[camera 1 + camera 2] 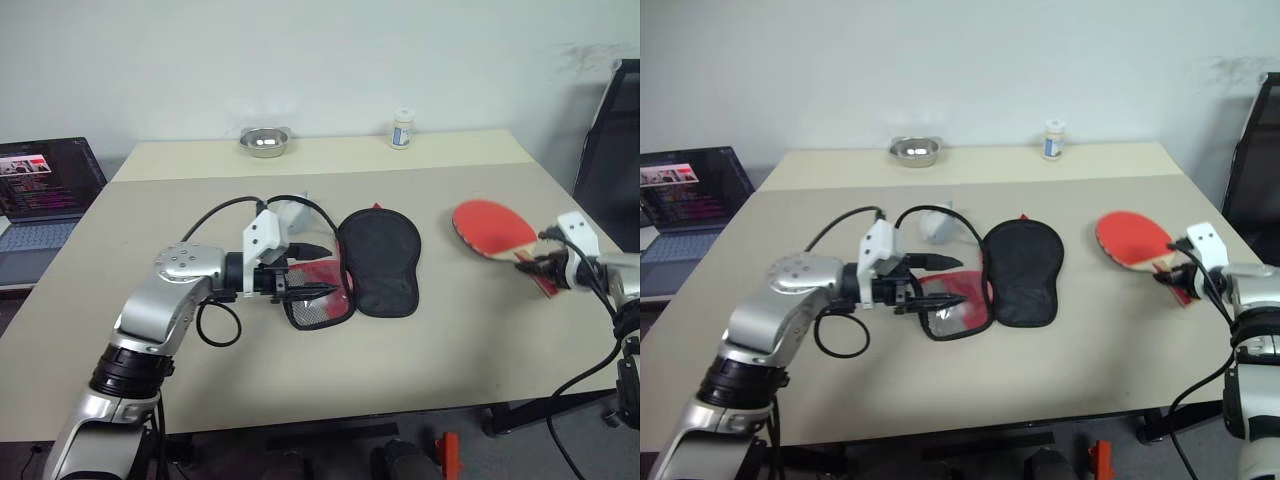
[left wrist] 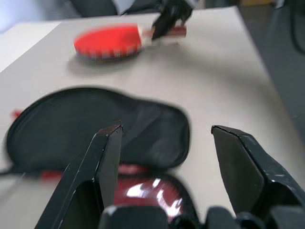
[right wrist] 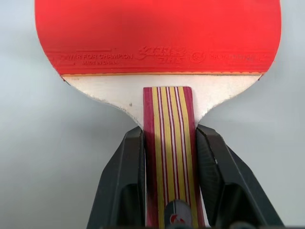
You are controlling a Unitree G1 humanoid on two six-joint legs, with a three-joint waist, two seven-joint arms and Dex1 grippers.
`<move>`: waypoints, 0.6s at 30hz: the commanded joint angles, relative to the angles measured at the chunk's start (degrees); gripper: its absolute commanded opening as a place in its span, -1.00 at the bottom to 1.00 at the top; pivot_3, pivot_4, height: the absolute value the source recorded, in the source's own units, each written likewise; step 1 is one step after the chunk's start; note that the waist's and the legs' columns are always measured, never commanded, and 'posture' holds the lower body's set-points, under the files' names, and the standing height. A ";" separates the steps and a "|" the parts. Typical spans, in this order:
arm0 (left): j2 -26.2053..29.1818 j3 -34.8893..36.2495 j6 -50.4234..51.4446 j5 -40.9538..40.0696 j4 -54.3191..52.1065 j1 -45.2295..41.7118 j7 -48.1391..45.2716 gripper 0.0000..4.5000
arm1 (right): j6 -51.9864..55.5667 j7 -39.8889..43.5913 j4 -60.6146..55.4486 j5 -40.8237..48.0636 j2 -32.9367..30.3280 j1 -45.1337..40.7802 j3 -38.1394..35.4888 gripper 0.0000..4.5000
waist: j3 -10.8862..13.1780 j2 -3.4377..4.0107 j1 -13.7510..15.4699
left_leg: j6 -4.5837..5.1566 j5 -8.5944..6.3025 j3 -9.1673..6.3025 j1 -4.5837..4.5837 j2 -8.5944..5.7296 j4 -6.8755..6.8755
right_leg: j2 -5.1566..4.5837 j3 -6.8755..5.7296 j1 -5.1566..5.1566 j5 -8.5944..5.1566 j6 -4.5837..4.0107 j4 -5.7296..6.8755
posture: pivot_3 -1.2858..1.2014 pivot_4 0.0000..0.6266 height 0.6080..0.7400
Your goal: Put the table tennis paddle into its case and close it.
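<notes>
1. The right pincer (image 3: pixel 167 143) was closed on the striped wooden handle of the table tennis paddle (image 1: pixel 493 228), one black finger pressed against each side of the handle.
2. The paddle's round red face reached out ahead of that pincer, over the beige bench (image 1: pixel 420 340).
3. The left pincer (image 1: pixel 318 270) stood with its two black fingers spread apart, gripping nothing.
4. The case (image 1: pixel 378 262) lay unzipped and spread flat on the bench, just beyond the left pincer's fingertips; its black half was farther from that pincer, and its red half with the mesh pocket lay right under the fingertips.
5. The case sat between the two pincers, well apart from the paddle.
6. Far beyond both pincers, along the back edge of the bench, stood a small metal bowl (image 1: pixel 264 141) and a small white bottle (image 1: pixel 402 129).
7. A laptop (image 1: pixel 40 195) sat open off the bench, out past the left pincer's arm.
</notes>
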 commanded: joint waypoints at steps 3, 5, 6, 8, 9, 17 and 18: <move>0.90 3.34 -1.43 -0.51 -0.94 0.47 1.04 0.44 | 23.22 -14.28 -34.47 8.29 11.18 6.02 -8.80 -0.52 | 0.00 0.00 0.60 | 0.00 0.00 -0.05 -0.06 0.03 -0.02 | -0.17 -0.05 -0.01 0.00 0.00 -0.05 | 0.03 -0.52 1.00; 0.88 3.64 -1.62 -0.67 -1.27 0.71 0.94 0.44 | 32.21 -20.15 -43.91 10.35 18.25 6.57 -11.40 -0.52 | 0.00 0.01 0.72 | -0.01 0.00 -0.04 -0.07 -0.01 0.00 | -0.22 -0.06 -0.03 0.00 0.01 -0.01 | 0.03 -0.52 1.00; 0.88 3.88 -1.68 -0.90 -1.34 0.78 0.79 0.44 | 36.51 -23.37 -48.15 11.00 22.71 6.52 -12.55 -0.52 | 0.00 0.01 0.74 | -0.01 0.00 -0.06 -0.07 -0.03 -0.01 | -0.23 -0.09 -0.03 0.00 0.01 0.01 | 0.03 -0.52 1.00; 0.91 4.22 -1.91 -1.14 -1.41 0.77 0.58 0.44 | 42.67 -28.36 -54.79 11.34 29.83 6.70 -13.44 -0.52 | 0.00 0.01 0.78 | -0.01 0.00 -0.07 -0.08 -0.03 0.01 | -0.27 -0.11 -0.03 0.00 0.01 0.03 | 0.03 -0.52 1.00; 1.01 4.46 -2.08 -1.32 -1.32 0.68 0.39 0.44 | 45.51 -31.12 -57.94 11.10 34.23 6.84 -13.48 -0.52 | 0.00 0.01 0.80 | -0.01 0.00 -0.07 -0.08 -0.04 0.02 | -0.27 -0.13 -0.03 0.00 0.01 0.04 | 0.03 -0.52 1.00; 1.10 4.62 -2.55 -1.22 -1.11 0.44 0.62 0.44 | 45.69 -41.87 -61.03 8.43 50.83 11.34 -8.45 -0.52 | -0.04 -0.05 0.94 | 0.01 -0.01 -0.11 -0.11 -0.14 0.01 | -0.25 -0.19 -0.01 0.00 0.01 -0.04 | 0.03 -0.52 1.00; 1.10 4.59 -2.53 -1.22 -1.17 0.43 0.67 0.44 | 44.26 -42.48 -59.87 8.17 51.02 11.46 -8.06 -0.52 | -0.04 -0.05 0.93 | 0.01 -0.01 -0.11 -0.11 -0.15 0.01 | -0.25 -0.19 0.00 0.00 0.01 -0.05 | 0.03 -0.52 1.00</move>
